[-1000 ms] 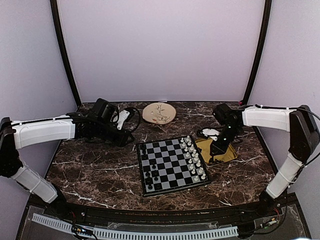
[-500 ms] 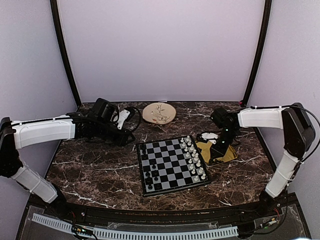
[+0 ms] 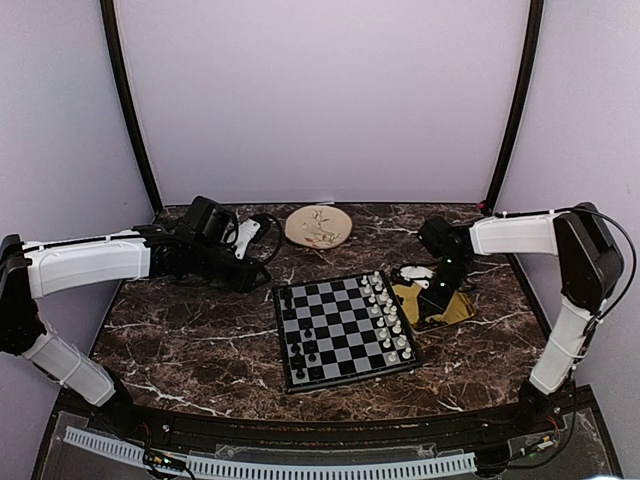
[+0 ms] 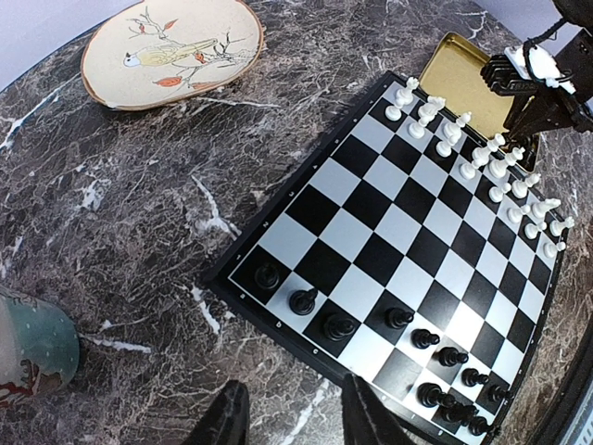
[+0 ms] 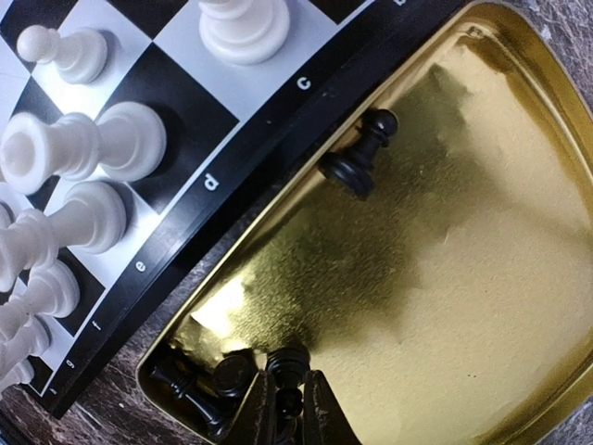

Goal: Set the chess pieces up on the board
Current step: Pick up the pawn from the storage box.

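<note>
Black chess pieces (image 5: pixel 218 380) huddle in one corner of the yellow tray (image 5: pixel 482 278), which sits just beside the board (image 5: pixel 259 139) toward the right edge of the tabletop (image 3: pixel 200 340). Tiny, light, hard and glossy, they would likely slip or topple, so a pinch at the narrow neck looks safest. The right tool (image 5: pixel 289 394) straddles one piece with its jaws narrow, but a firm grip cannot be confirmed. The left tool (image 4: pixel 292 422) hangs partly open and empty.

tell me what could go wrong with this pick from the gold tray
The right gripper straddles one black piece packed against other black pieces in the tray; it may pinch two or knock neighbours over. The white pieces stand beside the tray, so a low carry to the board could topple them.
</note>
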You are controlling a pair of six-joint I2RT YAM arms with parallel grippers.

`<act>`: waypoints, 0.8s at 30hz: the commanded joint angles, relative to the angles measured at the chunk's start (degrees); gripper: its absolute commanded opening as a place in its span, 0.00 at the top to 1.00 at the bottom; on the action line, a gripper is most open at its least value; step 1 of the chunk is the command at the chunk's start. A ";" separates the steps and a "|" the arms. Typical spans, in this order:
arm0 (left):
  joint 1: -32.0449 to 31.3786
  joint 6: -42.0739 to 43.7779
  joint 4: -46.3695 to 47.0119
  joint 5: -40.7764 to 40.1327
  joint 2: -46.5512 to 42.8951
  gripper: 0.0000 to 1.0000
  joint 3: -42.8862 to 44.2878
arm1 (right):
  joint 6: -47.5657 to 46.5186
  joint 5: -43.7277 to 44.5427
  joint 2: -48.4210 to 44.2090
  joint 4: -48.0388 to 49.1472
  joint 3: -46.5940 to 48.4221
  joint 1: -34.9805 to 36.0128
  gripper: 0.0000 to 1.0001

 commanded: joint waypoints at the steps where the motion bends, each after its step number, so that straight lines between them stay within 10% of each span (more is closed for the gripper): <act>1: -0.30 0.56 0.28 0.51 -0.76 0.64 0.22 | 0.44 0.33 0.94 0.57 1.67 -0.43 0.92; 24: -0.57 0.44 -0.14 -2.84 -2.76 0.64 0.03 | -0.79 -8.04 0.27 -8.79 24.22 -0.36 0.98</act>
